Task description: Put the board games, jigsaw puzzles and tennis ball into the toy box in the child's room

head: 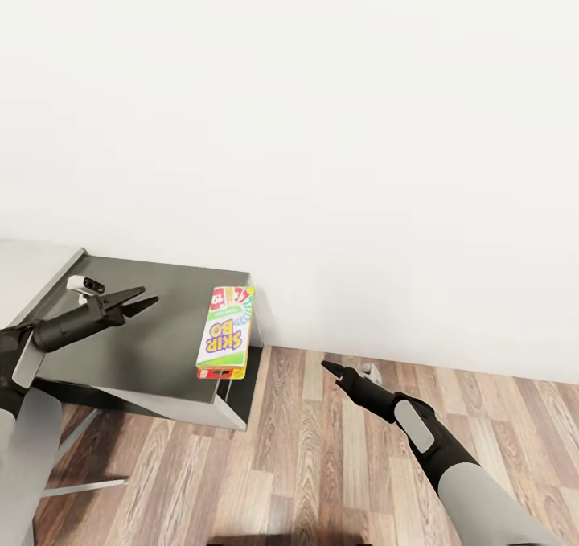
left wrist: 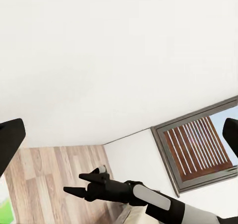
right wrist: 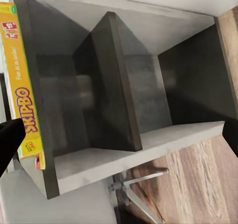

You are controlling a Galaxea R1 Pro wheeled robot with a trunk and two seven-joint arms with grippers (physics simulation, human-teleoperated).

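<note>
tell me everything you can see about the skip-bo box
The Skip-Bo box is a thin rectangular game box, seemingly cardboard, its cover white with red, yellow and green print and big purple-edged yellow letters. It lies flat, closed, along the right edge of the dark grey cabinet top, one end slightly overhanging the front. The right wrist view shows its yellow side at that edge. Nothing else touches it.

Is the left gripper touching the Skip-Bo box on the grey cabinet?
Apart. The head view shows bare cabinet top between the left gripper and the Skip-Bo box.
</note>
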